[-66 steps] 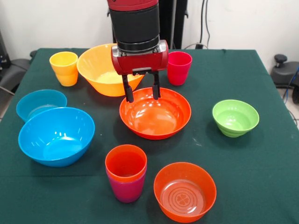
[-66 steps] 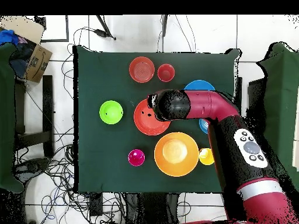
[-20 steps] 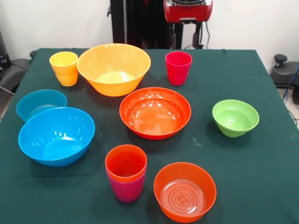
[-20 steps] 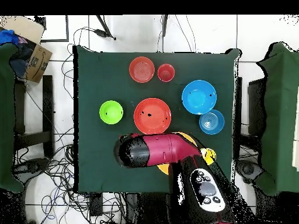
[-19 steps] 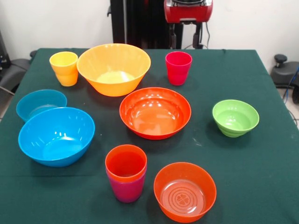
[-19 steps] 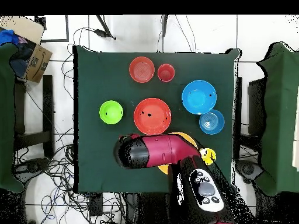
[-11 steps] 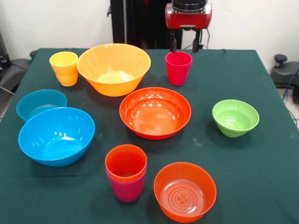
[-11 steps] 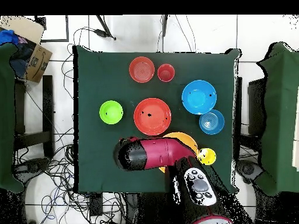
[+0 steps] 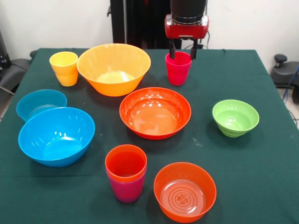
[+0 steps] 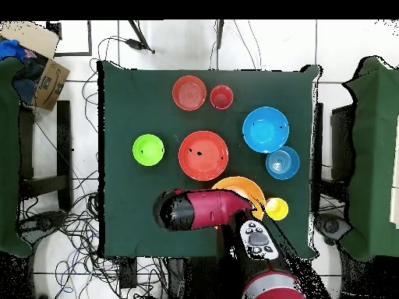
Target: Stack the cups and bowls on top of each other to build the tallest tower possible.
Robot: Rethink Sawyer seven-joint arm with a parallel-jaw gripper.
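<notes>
Crimson cup (image 9: 178, 67) hidden overhead by arm, gripper (image 9: 181, 52) straddling rim

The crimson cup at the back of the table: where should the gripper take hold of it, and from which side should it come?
Probably by the rim, from straight above. The crimson cup stands upright with its mouth open upward and tapers toward the base, so the top is widest. The gripper hangs open right over it, one finger on each side of the rim. The large orange-yellow bowl stands apart, leaving room.

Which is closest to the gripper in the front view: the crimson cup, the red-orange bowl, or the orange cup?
From the gripper:
1. Crimson cup, right under it.
2. Red-orange bowl, mid-table.
3. Orange cup, by the near edge.
</notes>
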